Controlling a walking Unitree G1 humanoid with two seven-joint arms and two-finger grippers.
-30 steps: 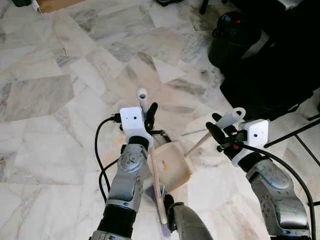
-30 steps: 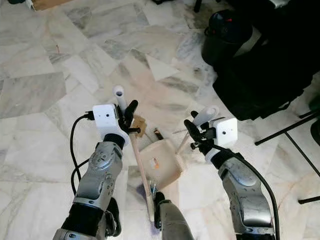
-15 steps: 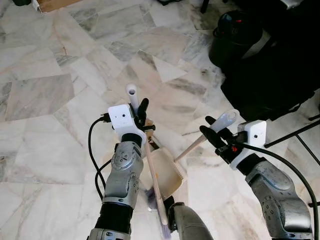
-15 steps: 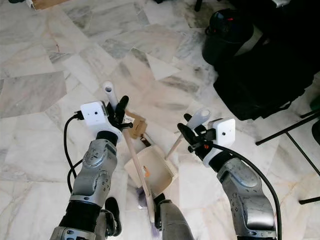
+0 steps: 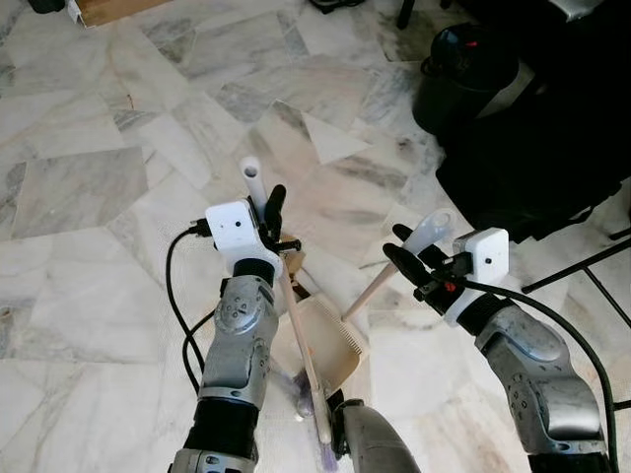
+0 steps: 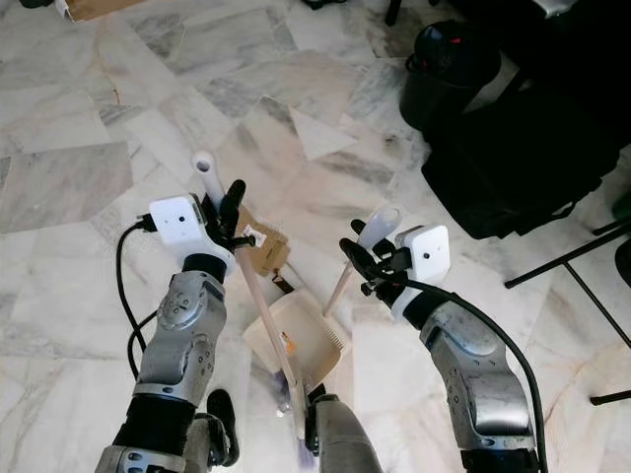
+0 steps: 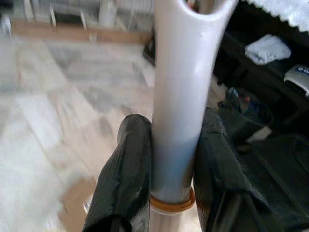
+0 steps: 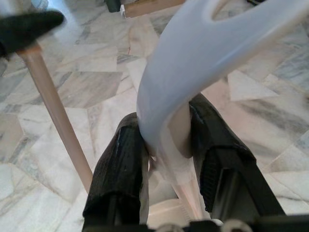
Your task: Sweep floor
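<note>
- Ahead of the left gripper (image 5: 264, 202) and out to its left, the marble floor (image 5: 89, 187) lies open.
- Between the two grippers, the broom handle (image 5: 301, 345), the dustpan (image 5: 330, 335) and its slanting dustpan handle (image 5: 380, 284) crowd the gap.
- Just below the left gripper sits a scrap of cardboard (image 6: 264, 251).
- Ahead and to the right of the right gripper (image 5: 414, 246), a black bin (image 5: 461, 74) and dark bags (image 5: 552, 128) block the way.
- Thin black legs (image 5: 582, 266) cross the floor to its right.

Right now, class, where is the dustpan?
In the left eye view the dustpan lies on the marble floor between the two arms, beside the broom stick; its handle rises to the right hand.
</note>
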